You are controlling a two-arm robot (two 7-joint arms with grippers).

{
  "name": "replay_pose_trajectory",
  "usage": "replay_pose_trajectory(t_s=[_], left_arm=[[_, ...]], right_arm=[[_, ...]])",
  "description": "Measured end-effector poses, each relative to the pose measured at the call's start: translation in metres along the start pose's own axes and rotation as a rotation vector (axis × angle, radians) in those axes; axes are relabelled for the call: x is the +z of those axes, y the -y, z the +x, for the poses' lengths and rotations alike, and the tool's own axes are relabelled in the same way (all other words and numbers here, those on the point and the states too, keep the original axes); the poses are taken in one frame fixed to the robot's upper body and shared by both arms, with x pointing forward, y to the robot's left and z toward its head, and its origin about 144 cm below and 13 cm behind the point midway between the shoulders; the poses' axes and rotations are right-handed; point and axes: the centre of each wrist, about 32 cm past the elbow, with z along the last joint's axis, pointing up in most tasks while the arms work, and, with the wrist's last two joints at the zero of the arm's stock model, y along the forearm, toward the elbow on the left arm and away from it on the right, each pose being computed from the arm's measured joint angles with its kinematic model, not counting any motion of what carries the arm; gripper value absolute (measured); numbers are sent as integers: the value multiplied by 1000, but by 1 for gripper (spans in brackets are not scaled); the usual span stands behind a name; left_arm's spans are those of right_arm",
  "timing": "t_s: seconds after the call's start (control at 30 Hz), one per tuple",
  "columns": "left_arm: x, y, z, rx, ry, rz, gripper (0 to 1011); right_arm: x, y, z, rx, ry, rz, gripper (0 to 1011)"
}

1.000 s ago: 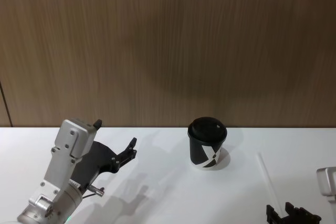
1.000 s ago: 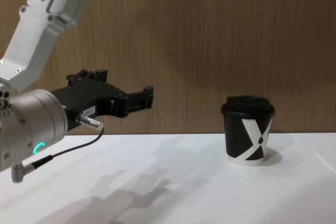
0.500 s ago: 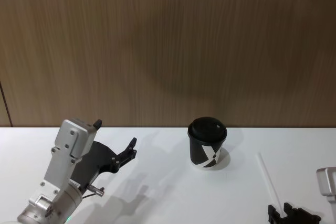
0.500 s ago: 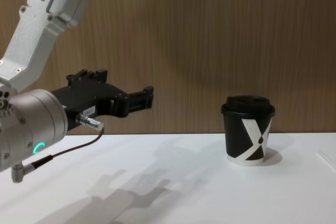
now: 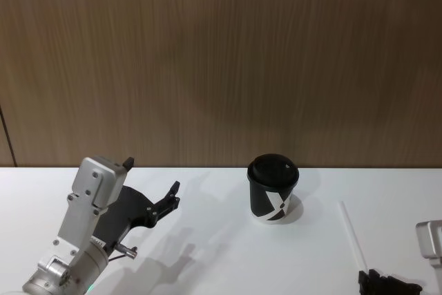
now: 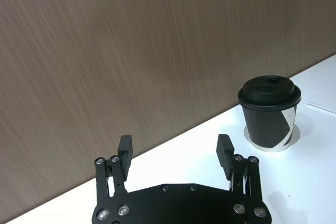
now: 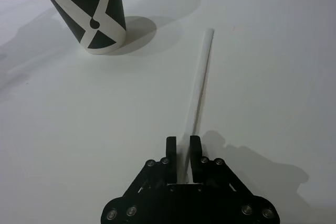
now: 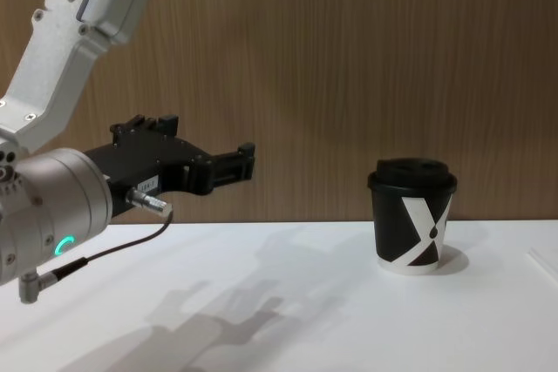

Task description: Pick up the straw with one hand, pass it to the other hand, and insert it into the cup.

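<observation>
The right end effector (image 7: 182, 145) is sitting low over the near right part of the white bench (image 5: 221, 253). Its two short fingers are drawn close together and are closing around the near end of the straw (image 7: 198, 93). The straw is lying flat on the bench, running away from the fingers toward the back edge. Its far tip is ending level with the base of the cup (image 5: 273, 188), off to the cup's right and well apart from it.

The cup is standing upright with its domed lid on, near the back edge of the bench where the wood-panelled wall (image 5: 207, 67) is rising. Bare bench is showing on all sides of it.

The left end effector (image 6: 175, 145) is hanging above the left side of the bench with its fingers spread wide apart and gripping nothing. It is pointing toward the cup, with an open stretch of bench lying between them. A green ring light (image 8: 63, 246) is glowing on its silver arm.
</observation>
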Motion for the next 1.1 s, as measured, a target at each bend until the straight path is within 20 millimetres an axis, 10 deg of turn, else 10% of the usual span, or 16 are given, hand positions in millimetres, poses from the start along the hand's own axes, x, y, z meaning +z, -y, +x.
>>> replay_pose_trajectory(t_s=[0.33,1.1], left_arm=[[0,0,0,0,0,0,1003],[0,0,0,0,0,0,1003]], right_arm=[[0,0,0,1,0,0,8],[0,-1,3,-1,2,5,0]])
